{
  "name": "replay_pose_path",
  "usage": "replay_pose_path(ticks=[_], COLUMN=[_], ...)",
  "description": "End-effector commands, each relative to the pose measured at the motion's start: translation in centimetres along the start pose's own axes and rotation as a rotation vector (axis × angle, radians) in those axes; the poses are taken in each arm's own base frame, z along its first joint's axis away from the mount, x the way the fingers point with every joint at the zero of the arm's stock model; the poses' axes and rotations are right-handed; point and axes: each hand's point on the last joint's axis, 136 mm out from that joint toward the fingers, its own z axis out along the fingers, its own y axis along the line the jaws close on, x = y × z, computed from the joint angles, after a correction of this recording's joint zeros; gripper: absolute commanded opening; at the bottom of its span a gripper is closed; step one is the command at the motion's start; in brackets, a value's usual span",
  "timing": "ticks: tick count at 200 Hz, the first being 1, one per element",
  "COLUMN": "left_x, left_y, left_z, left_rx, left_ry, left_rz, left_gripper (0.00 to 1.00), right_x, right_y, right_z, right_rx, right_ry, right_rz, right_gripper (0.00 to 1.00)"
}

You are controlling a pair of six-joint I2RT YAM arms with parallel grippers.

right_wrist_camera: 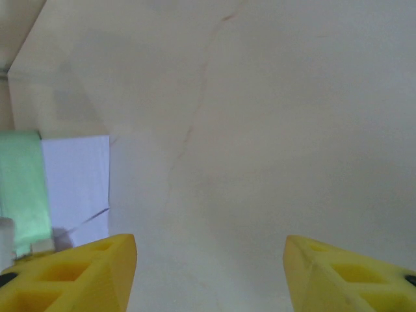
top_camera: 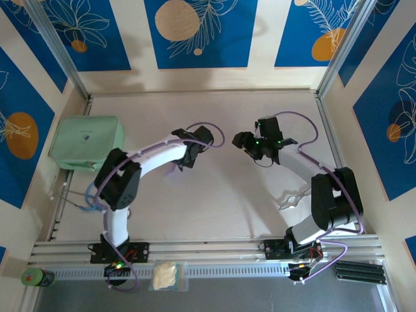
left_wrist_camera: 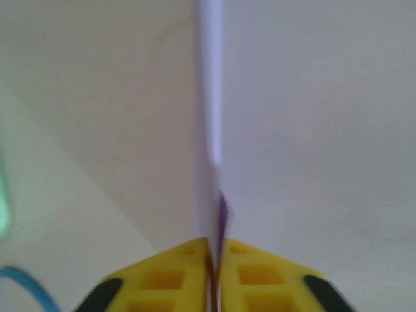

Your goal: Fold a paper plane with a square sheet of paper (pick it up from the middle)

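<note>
Two arms reach over the pale table [top_camera: 214, 201]. We see the left gripper [left_wrist_camera: 213, 250] with its yellow fingers [left_wrist_camera: 172, 276] pressed nearly together, pinching the lilac sheet of paper [left_wrist_camera: 209, 97], which stands edge-on between them above the table. From the right wrist this sheet appears as a flat lilac panel with one slanted crease, just beside the mint-green box [right_wrist_camera: 23, 182]. The right gripper [right_wrist_camera: 209, 247] has its fingers spread wide, with bare table between them.
</note>
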Motion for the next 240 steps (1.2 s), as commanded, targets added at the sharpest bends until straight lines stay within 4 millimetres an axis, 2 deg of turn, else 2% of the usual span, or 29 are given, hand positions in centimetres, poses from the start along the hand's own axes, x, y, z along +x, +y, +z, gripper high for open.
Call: replay_pose_path(ticks=[1,14,30,53,68,96,134,161,184,199,212,240], left_x=[-0.3,-0.4,-0.8,-1.9,-2.4,-2.6,0.1,2.5,3.9,4.3,4.6,4.7], left_y=[-3.8,-6.0,-7.4,-7.2,-5.9,-1.3,5.8,9.2,10.7,11.2,11.2,11.1], left_z=[-0.3,-0.2,-0.7,-1.7,-2.2,-2.6,-0.8,-0.2,0.2,0.3,0.4,0.5], left_rx=[0.186,0.309,0.443,0.608,0.692,0.749,0.639,0.568,0.542,0.541,0.544,0.56], left_ry=[0.026,0.043,0.05,0.025,0.003,-0.071,-0.129,-0.15,-0.162,-0.172,-0.168,-0.16], left_rz=[-0.039,-0.094,-0.173,-0.296,-0.394,-0.587,-0.787,-0.887,-0.951,-0.976,-0.985,-0.985], left_gripper=[0.22,0.31,0.42,0.55,0.6,0.68,0.84,0.95,1.0,0.99,0.99,0.99], right_x=[-0.9,-1.1,-1.2,-0.7,-0.1,2.6,8.7,12.8,15.8,17.4,18.2,18.9], right_y=[-0.8,-1.3,-1.4,-0.8,0.0,2.7,8.0,10.9,12.5,12.7,13.0,12.3], right_z=[-1.2,-1.5,-1.6,-1.0,-0.4,1.7,5.6,7.9,9.8,11.1,12.0,13.7], right_rx=[0.004,0.011,0.009,-0.01,-0.025,-0.044,-0.092,-0.122,-0.13,-0.109,-0.102,-0.054], right_ry=[-0.042,-0.039,-0.029,0.01,0.041,0.12,0.287,0.391,0.476,0.522,0.549,0.59], right_rz=[0.067,0.079,0.079,0.061,0.038,-0.045,-0.192,-0.272,-0.331,-0.365,-0.385,-0.408], right_gripper=[0.61,0.6,0.6,0.6,0.62,0.66,0.65,0.63,0.6,0.58,0.57,0.56])
